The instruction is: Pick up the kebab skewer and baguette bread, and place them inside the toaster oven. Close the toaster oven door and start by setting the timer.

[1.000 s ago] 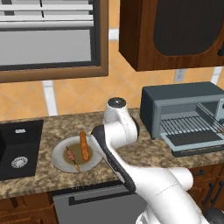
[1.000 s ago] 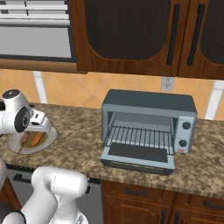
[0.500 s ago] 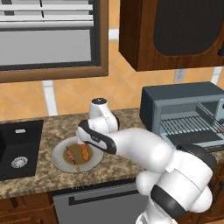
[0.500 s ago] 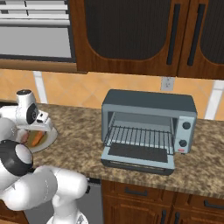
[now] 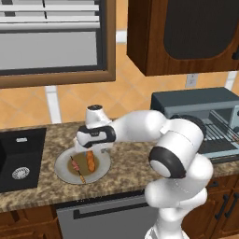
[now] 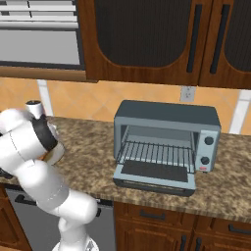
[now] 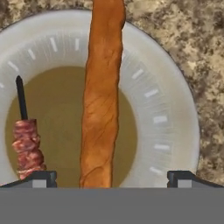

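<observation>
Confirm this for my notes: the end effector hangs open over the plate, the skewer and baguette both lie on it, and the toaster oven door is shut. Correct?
Not quite: the toaster oven door is folded down open, wire rack exposed, as the right base view shows. The rest holds: the end effector is open over the plate, with the skewer and baguette on it.

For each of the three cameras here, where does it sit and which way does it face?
Left base view: behind the arm's left, looking forward and down at the plate with baguette bread and kebab skewer; the white arm reaches over them.
Right base view: behind the arm's right, facing the toaster oven with its door dropped open; arm at left.
Hand view: looking straight down along the open gripper at the plate.
Shared: both base views show the oven; left base and hand views show the food.
</observation>
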You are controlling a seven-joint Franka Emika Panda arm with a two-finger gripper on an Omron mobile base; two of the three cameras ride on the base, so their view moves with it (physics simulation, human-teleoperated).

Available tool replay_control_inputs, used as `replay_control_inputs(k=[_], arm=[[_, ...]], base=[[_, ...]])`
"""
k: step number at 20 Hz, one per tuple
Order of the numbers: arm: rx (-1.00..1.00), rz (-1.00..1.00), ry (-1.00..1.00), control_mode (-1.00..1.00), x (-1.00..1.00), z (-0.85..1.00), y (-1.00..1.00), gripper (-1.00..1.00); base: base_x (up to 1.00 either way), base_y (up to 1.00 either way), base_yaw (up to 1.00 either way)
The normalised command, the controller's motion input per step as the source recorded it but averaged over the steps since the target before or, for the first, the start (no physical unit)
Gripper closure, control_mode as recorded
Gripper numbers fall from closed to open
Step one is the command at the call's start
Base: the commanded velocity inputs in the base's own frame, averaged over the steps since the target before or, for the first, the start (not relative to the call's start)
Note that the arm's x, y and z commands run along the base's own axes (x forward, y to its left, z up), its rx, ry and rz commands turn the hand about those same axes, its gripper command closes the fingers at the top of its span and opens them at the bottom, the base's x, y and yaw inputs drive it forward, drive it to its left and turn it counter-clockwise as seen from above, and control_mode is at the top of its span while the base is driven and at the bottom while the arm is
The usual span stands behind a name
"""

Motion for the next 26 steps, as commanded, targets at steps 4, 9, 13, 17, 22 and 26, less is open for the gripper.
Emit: replay_control_inputs(k=[4, 9, 13, 17, 22, 26], arm=[[0.0, 0.0, 0.03, -1.0, 0.31, -0.45, 0.19, -1.0], [0.0, 0.0, 0.0, -1.0, 0.17, -0.39, 0.09, -1.0], [0.0, 0.0, 0.0, -1.0, 0.07, -0.33, 0.0, -1.0], [0.0, 0.0, 0.0, -1.0, 0.01, -0.24, 0.0, 1.0], [0.0, -0.01, 0.0, -1.0, 0.0, -0.13, -0.1, 1.0], [0.02, -0.06, 0.0, -1.0, -0.03, 0.29, -0.45, 1.0]], base=[[0.0, 0.0, 0.0], [0.0, 0.0, 0.0], [0.0, 0.0, 0.0], [0.0, 0.0, 0.0], [0.0, 0.0, 0.0], [0.0, 0.0, 0.0]])
